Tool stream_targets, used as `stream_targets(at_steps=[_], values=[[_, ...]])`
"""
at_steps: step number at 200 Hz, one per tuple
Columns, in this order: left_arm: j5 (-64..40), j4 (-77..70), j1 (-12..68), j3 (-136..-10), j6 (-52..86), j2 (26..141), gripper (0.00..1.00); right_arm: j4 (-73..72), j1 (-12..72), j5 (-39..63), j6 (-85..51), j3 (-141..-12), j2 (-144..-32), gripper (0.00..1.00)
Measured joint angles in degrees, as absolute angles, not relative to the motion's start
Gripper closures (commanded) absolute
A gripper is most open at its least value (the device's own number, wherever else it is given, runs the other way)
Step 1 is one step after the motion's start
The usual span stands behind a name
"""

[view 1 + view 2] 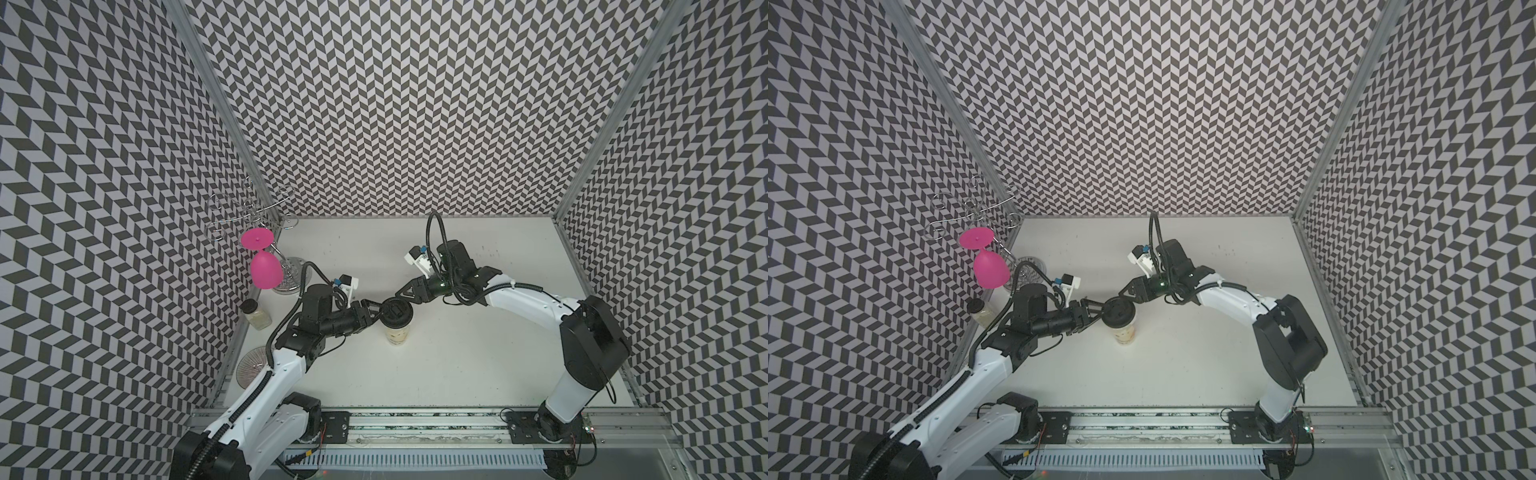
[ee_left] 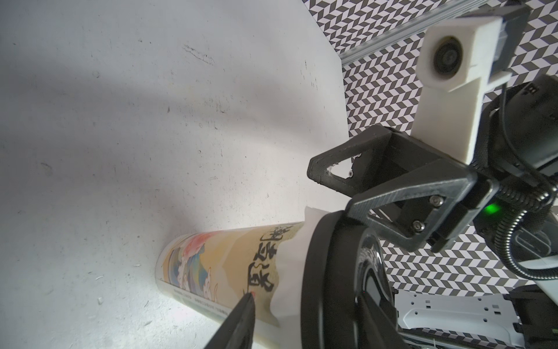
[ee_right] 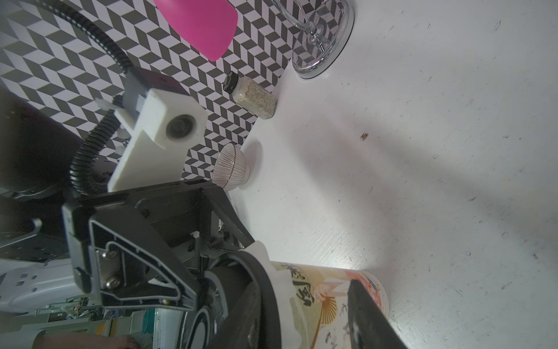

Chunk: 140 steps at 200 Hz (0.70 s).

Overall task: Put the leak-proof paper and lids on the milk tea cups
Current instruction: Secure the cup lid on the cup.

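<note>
At the middle of the table (image 1: 457, 365), in both top views, the milk tea cup (image 1: 394, 334) stands upright under a black lid (image 1: 397, 311), with the left gripper (image 1: 377, 311) and right gripper (image 1: 401, 296) meeting the lid's rim from opposite sides. In both wrist views the leak-proof paper (image 2: 291, 281) ruffles out between lid and cup. Each gripper's fingers stand partly apart; whether they clamp the lid I cannot tell.

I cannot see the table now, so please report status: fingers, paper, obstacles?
Left gripper and right gripper at black lid's rim, fingers apart, grip unclear. Leak-proof paper on cup, under lid, edge showing. Jar, pink goblet well aside.
</note>
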State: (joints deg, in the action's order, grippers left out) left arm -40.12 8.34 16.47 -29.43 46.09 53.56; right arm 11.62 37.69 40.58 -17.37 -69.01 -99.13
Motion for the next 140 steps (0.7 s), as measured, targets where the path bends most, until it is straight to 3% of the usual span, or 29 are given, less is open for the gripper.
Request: stream_targets(at_steps=[47, 111, 140], values=[[-40.16, 8.32, 16.49, -29.43, 46.09, 53.56, 0.47, 17.41, 37.80, 39.59, -17.47, -72.99, -99.35, 0.52], [-40.14, 8.32, 16.49, -29.43, 46.06, 53.58, 0.47, 29.28, 38.06, 38.04, -19.09, -80.95, -99.29, 0.37], [-40.16, 8.25, 16.49, -29.43, 46.02, 53.65, 0.47, 29.78, 38.06, 38.46, -19.90, -79.96, -98.37, 0.37]])
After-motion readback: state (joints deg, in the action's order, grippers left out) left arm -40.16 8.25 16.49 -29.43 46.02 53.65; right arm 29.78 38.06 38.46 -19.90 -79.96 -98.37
